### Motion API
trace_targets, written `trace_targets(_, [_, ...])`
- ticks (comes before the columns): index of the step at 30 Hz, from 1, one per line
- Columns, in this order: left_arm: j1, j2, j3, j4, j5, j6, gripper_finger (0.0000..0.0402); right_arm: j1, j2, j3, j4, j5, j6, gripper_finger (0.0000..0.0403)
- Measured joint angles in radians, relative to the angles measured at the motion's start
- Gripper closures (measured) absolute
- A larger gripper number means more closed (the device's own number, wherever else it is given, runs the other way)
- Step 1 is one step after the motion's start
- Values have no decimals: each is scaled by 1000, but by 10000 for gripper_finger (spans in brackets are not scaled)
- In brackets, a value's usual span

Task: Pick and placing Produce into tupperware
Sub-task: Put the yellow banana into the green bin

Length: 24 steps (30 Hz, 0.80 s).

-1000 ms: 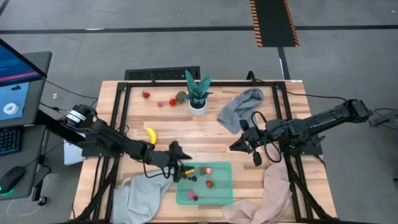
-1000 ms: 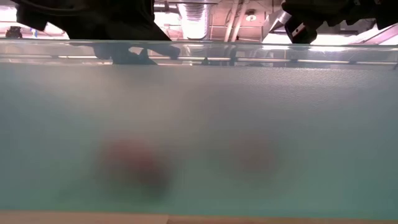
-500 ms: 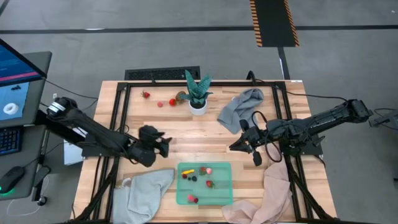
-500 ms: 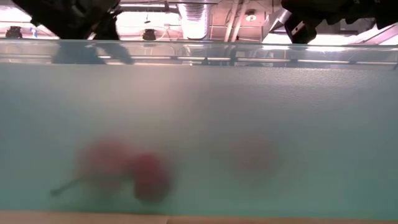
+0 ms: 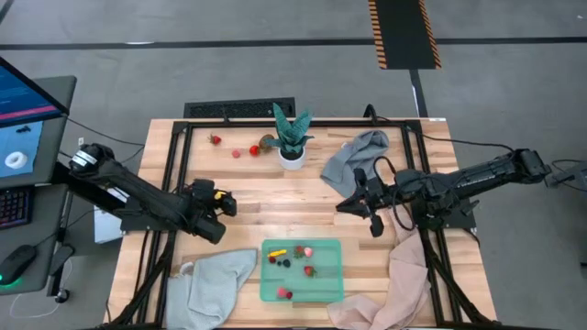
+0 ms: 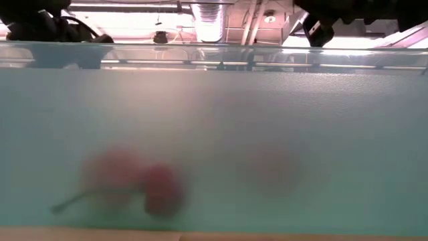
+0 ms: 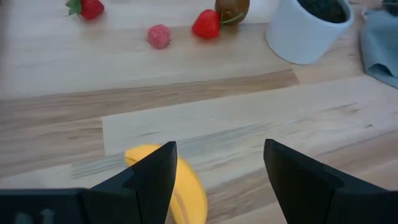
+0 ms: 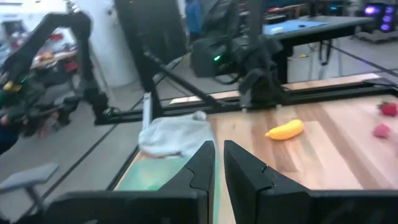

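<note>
The yellow banana (image 7: 184,186) lies on the wooden table. My left gripper (image 7: 217,171) hovers open over it (image 5: 220,194), and one finger hides part of it. The mint-green tupperware (image 5: 323,275) stands near the front edge with several small fruits inside, among them red pieces (image 6: 157,191) blurred behind its wall. Two strawberries (image 7: 206,23), a pink piece (image 7: 159,35) and a brown piece (image 7: 231,7) lie at the far side by the plant's white pot (image 7: 308,31). My right gripper (image 5: 343,205) hangs shut above the table, right of centre.
A potted plant (image 5: 292,137) stands at the far middle. A grey-blue cloth (image 5: 358,158) lies at the far right, a grey-green cloth (image 5: 211,284) at the near left and a pinkish cloth (image 5: 394,284) at the near right. Black frame rails (image 5: 174,183) run along both sides.
My left gripper has drawn back from the tupperware's far-left corner toward the table's left and far side, turning about as it went, and now hangs over the banana. In the low view the red pieces behind the tupperware's wall have shifted and come to rest.
</note>
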Motion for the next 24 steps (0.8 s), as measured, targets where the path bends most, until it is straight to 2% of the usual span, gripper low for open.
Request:
trace_targets(8, [17,29,0,31,-18,34,171,-31,0,0,3,0,16,344])
trace_targets(14, [68,43,-2,28,60,-65,171,-31,0,0,1,0,17,344])
trace_targets(24, [117,195,-6,4,110,-215,171,-12,0,0,-3,0,25,344])
